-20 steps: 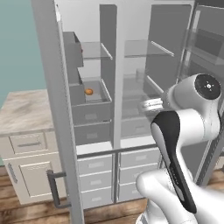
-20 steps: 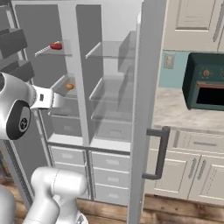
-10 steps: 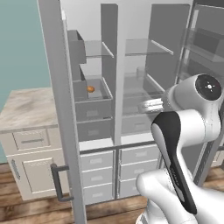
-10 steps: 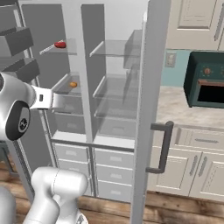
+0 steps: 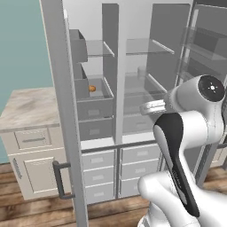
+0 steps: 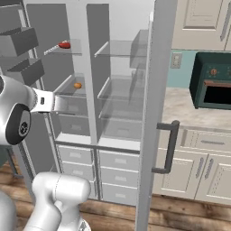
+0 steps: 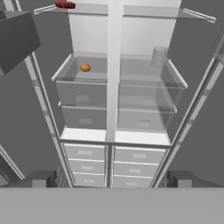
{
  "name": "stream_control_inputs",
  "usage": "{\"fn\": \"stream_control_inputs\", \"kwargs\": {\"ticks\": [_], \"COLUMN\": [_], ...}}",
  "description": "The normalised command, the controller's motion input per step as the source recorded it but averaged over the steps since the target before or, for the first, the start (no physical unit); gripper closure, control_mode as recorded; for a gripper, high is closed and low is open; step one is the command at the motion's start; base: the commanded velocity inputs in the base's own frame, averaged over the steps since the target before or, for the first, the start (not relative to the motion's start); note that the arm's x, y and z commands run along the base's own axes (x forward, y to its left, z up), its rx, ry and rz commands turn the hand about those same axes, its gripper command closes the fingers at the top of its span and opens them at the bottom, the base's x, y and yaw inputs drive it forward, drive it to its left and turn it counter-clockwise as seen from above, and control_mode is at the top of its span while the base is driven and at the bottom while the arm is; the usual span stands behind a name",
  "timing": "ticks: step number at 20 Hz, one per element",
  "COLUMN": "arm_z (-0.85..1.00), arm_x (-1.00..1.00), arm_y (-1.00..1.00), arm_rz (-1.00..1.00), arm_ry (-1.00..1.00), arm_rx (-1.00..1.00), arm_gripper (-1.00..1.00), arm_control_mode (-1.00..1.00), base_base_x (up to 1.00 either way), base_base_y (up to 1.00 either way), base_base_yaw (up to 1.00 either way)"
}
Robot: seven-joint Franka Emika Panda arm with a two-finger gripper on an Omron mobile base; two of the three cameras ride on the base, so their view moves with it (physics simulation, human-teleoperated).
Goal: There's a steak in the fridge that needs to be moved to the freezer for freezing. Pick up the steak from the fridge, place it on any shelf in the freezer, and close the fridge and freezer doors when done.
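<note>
The steak (image 7: 65, 5) lies on the top glass shelf (image 7: 78, 9) of the left compartment, near that shelf's outer left edge; in the right base view it shows at the same level (image 6: 64, 44). The pincer (image 7: 111, 179) faces the open appliance from outside, well apart from the steak and about level with it, with its fingertips (image 7: 42, 178) spread wide and nothing between them: it is released. The main risk is the reach: the target sits high and close to the shelf edge, so a low or angled approach could strike the shelf front or push the steak further back or off the side. A second risk is confusion with the orange item (image 7: 85, 67), which lies on the lower shelf of the same compartment and is not the target. The grey door bins (image 7: 17, 37) stand close on the left and could catch the arm during the reach. The open door (image 6: 153, 113) with its bar handle (image 6: 169, 146) flanks the right side. A green oven (image 6: 212, 88) stands on the table (image 6: 194, 115) beyond it.
</note>
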Motion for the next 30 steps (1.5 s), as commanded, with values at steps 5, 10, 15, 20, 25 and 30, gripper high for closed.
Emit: {"fn": "stream_control_inputs", "kwargs": {"ticks": [5, 10, 15, 20, 25, 30], "arm_z": [0.0, 0.0, 0.0, 0.0, -0.01, -0.04], "arm_x": [0.0, -0.34, -0.16, -0.03, -0.47, -0.92], "arm_y": [0.0, 0.0, -0.06, -0.59, -0.99, -1.0], "arm_rz": [0.0, 0.0, 0.0, 0.02, 0.1, 0.11], "arm_ry": [0.0, 0.0, 0.0, -0.05, -0.22, -0.24], "arm_rx": [0.0, 0.03, 0.0, 0.04, 0.11, 0.09], "arm_gripper": [-1.0, -1.0, -1.0, -1.0, -1.0, -1.0], "arm_control_mode": [1.0, -1.0, -1.0, -1.0, -1.0, -1.0], "base_base_x": [-0.17, 0.0, 0.0, 0.0, 0.0, 0.0], "base_base_y": [0.01, 0.0, 0.0, 0.0, 0.0, 0.0], "base_base_yaw": [0.0, 0.0, 0.0, 0.0, 0.0, 0.0]}}
